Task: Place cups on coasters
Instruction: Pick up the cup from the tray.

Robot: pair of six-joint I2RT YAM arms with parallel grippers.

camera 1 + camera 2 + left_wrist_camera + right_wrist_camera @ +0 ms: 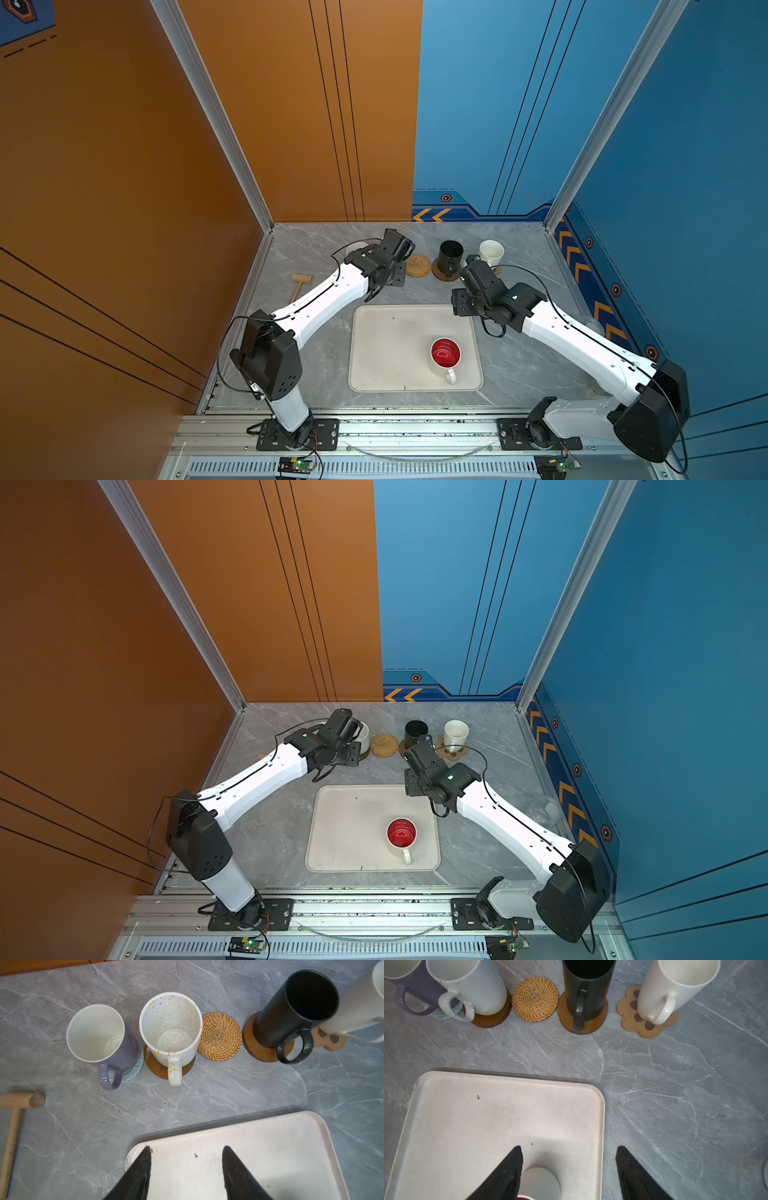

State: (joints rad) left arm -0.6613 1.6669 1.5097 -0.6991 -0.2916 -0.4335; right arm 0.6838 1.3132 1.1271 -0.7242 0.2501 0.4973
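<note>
Four cups stand on coasters along the back. The lavender cup (99, 1043) is on the grey woven coaster (133, 1072). The speckled cup (170, 1028) is on a glossy brown coaster (153, 1066). The black cup (295, 1012) is on a brown coaster (255, 1047). The cream cup (675, 987) is on the paw coaster (629, 1020). The rattan coaster (220, 1036) is bare. The red-inside cup (445, 355) stands upright on the tray. My left gripper (187, 1151) hangs open over the tray's far corner. My right gripper (569, 1149) is open above the tray's edge, with the red-inside cup's wall (539, 1180) below it.
The large cream tray (374, 353) lies in the middle near the front. A wooden mallet (300, 282) lies by the left wall. A clear glass jar (544, 810) sits by the right wall, beside my right arm. Walls close in the back and sides.
</note>
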